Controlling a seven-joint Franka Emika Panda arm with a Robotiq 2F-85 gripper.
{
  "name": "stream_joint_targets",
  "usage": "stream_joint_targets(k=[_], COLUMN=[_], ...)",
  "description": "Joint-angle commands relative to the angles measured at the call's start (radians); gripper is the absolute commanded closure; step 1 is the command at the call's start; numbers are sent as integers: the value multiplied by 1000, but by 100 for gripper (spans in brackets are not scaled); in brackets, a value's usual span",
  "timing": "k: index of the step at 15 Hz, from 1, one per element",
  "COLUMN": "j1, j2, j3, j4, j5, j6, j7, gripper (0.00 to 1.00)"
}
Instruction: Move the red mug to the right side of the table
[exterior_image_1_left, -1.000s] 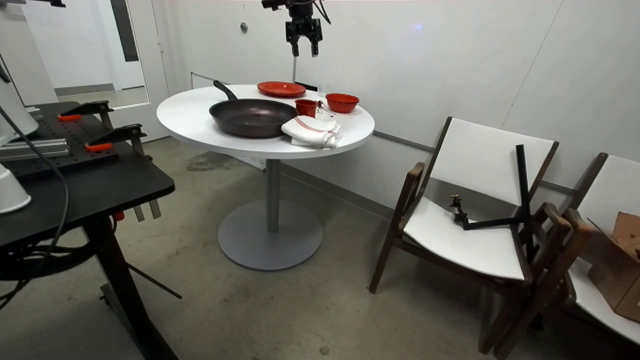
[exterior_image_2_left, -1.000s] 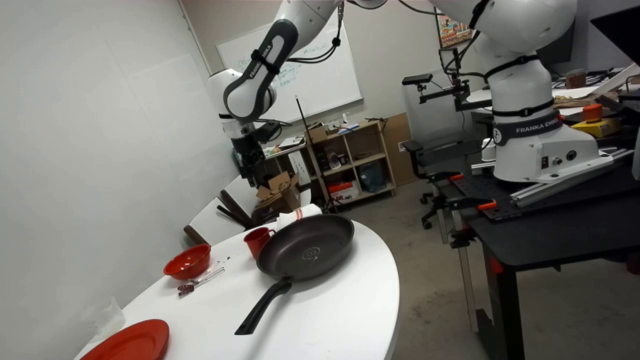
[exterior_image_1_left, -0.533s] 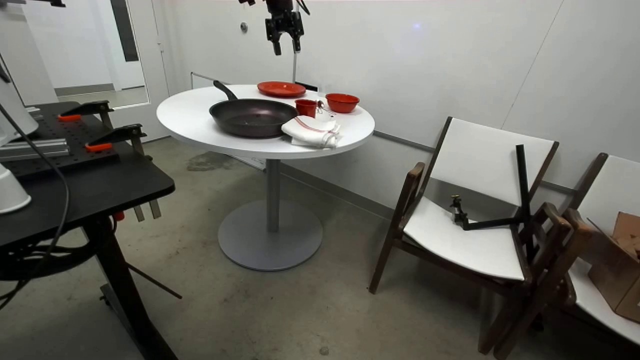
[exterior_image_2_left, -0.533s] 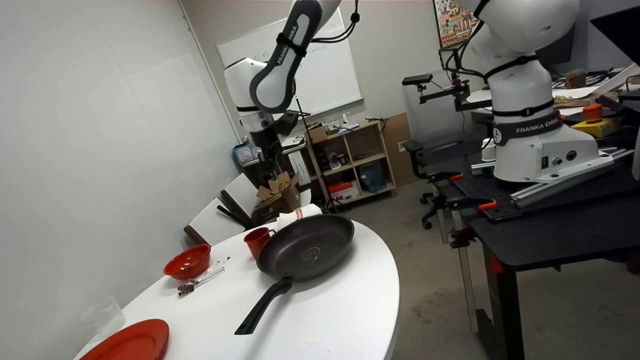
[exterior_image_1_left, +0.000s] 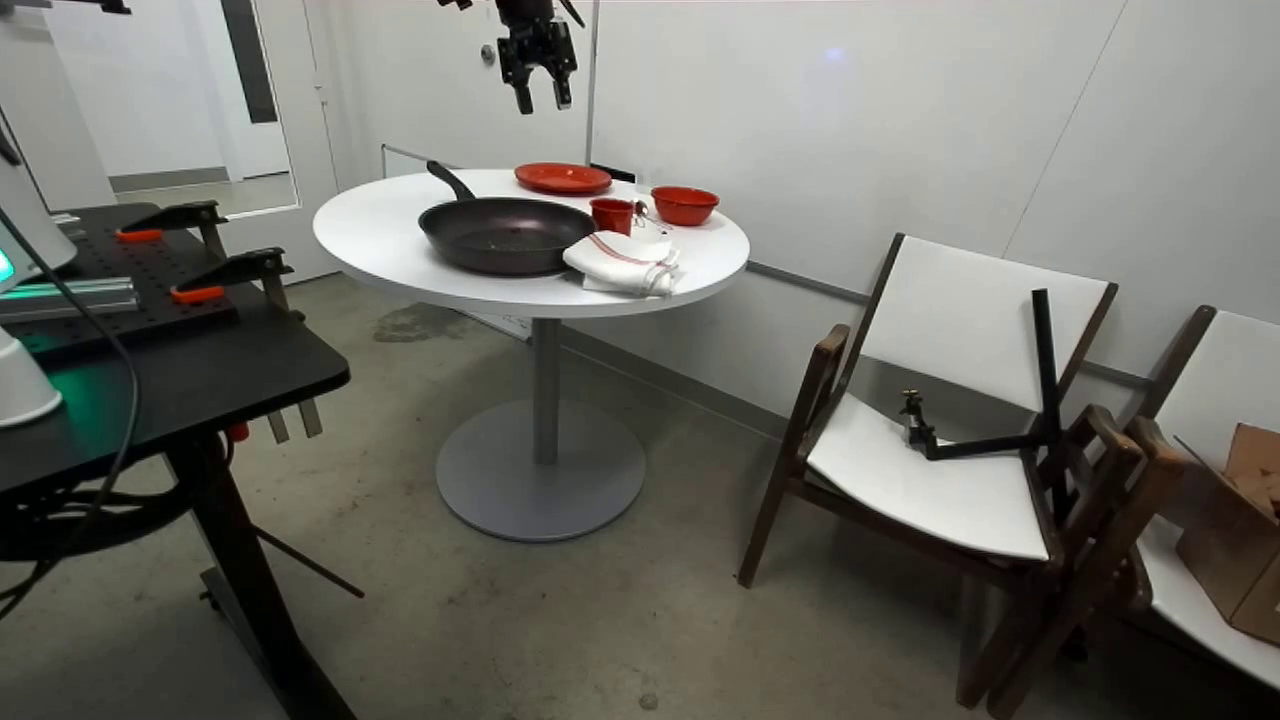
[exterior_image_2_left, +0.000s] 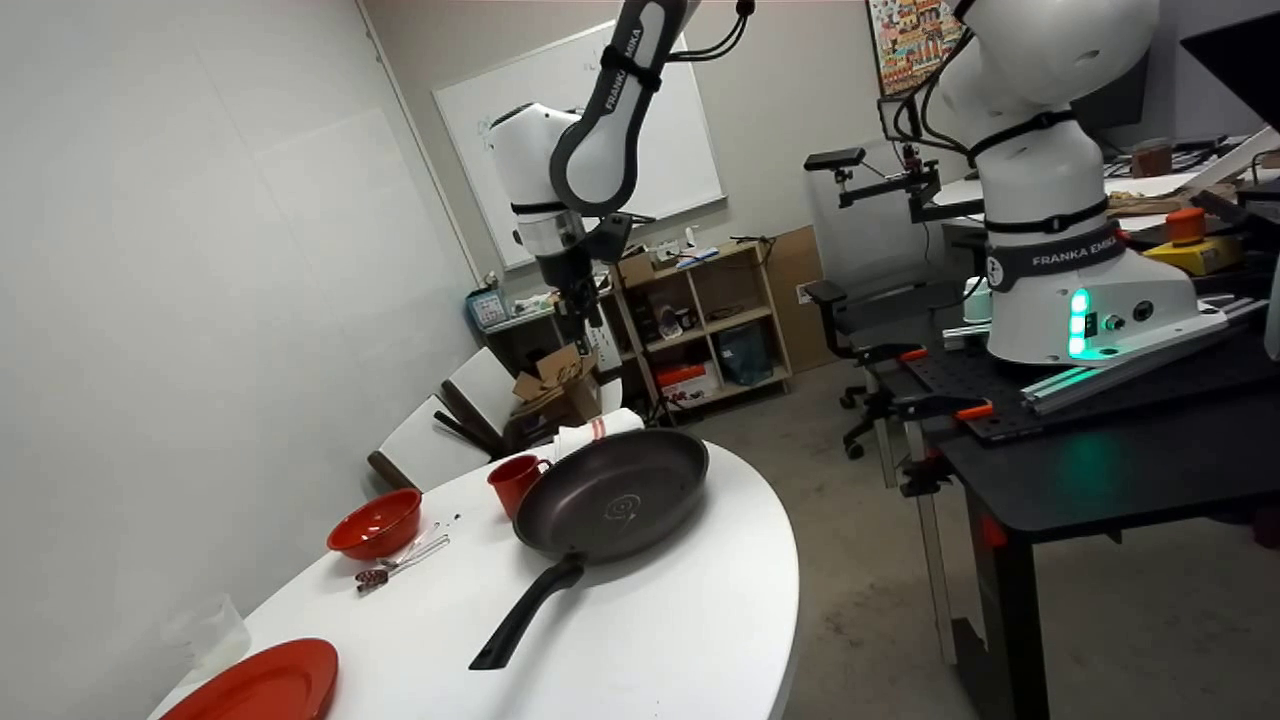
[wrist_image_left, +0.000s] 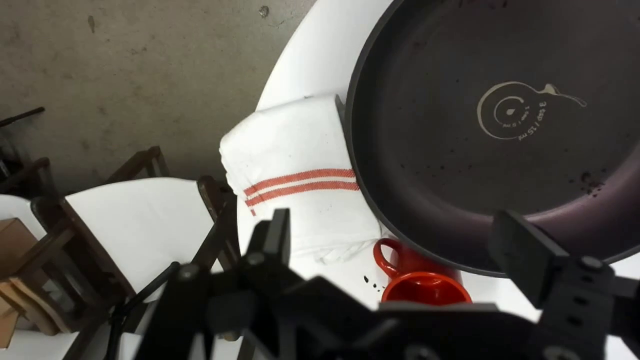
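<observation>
The red mug (exterior_image_1_left: 612, 216) stands upright on the round white table (exterior_image_1_left: 370, 240), close beside the black pan. It also shows in an exterior view (exterior_image_2_left: 513, 483). In the wrist view the mug (wrist_image_left: 425, 287) has its handle toward the towel; the pan's rim covers part of its body and the gripper hides its near side. I cannot tell whether mug and pan touch. My gripper (exterior_image_1_left: 544, 104) is open and empty, pointing down, well above the table. In the wrist view its fingers (wrist_image_left: 393, 222) are spread wide, with the mug showing between them, far below.
The black pan (exterior_image_2_left: 620, 490) lies with its handle pointing away from the white striped towel (wrist_image_left: 300, 150). A red bowl (exterior_image_1_left: 685, 206), metal utensils (exterior_image_2_left: 400, 565), a red plate (exterior_image_1_left: 563, 178) and a clear container (exterior_image_2_left: 210, 635) are also on the table. A wall runs behind it.
My gripper has moved left in one exterior view and right in the other, toward the robot's base, staying high and open. The base light has turned green. The mug has not moved.
</observation>
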Motion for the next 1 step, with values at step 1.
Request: stream_joint_targets(k=[1], j1=[-8], j2=[-2], j3=[8], j4=[1], j5=[-2], j6=[-3], j7=[0], gripper=[0])
